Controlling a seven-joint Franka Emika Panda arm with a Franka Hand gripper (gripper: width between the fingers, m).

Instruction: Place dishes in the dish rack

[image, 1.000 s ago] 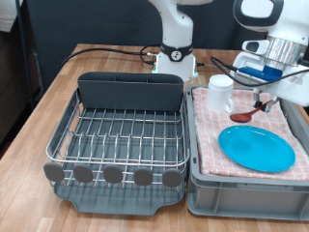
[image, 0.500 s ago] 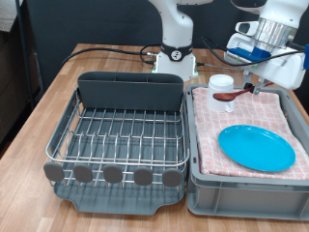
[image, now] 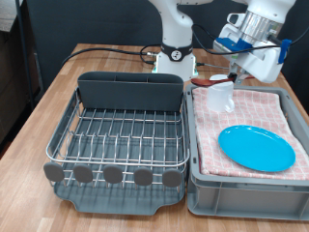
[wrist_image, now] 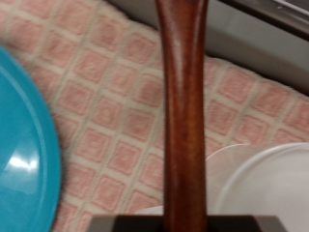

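- Wooden table (image: pixel 58 106) carries the dish rack (image: pixel 121 140) at the exterior view's left, its wire grid bare, and a grey tub (image: pixel 241 188) lined with pink checked cloth (image: pixel 253 111) at the right.
- On that cloth lie the blue plate (image: pixel 256 148) and, further back, the white cup (image: pixel 222 95).
- Above the tub's far end hangs the gripper (image: pixel 235 75), jaws pinching the wooden spoon (wrist_image: pixel 183 106), whose long axis runs level, crosswise to the way they point; the rack lies off towards the exterior view's left.

Wooden table (image: pixel 48 97), dish rack (image: pixel 118 135) beside grey tub (image: pixel 246 188), robot base (image: pixel 176 58)
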